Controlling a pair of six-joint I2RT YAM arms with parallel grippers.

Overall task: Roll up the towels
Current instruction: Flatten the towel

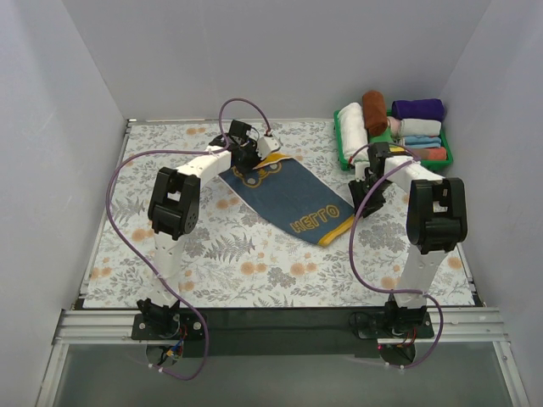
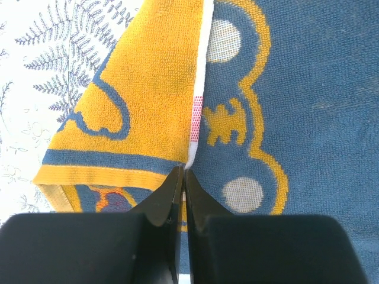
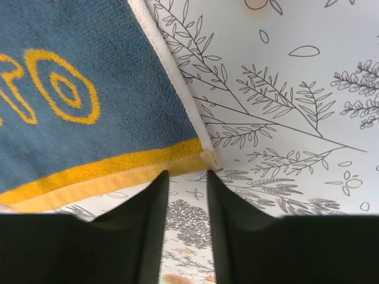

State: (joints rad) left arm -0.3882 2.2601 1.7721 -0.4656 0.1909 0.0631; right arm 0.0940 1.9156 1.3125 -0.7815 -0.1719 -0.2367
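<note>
A mustard-yellow towel with a dark blue-grey face and yellow lettering lies spread diagonally on the table. Its far left corner is folded over, yellow side up. My left gripper is shut on that towel's edge, the white hem running into the closed tips. My right gripper stands open just off the towel's near right corner, with only the tablecloth between its tips. A rust-brown towel lies rolled in the green tray.
The green tray sits at the back right and also holds a white roll, a purple cloth and several other folded cloths. A floral cloth covers the table. White walls close in both sides and the back.
</note>
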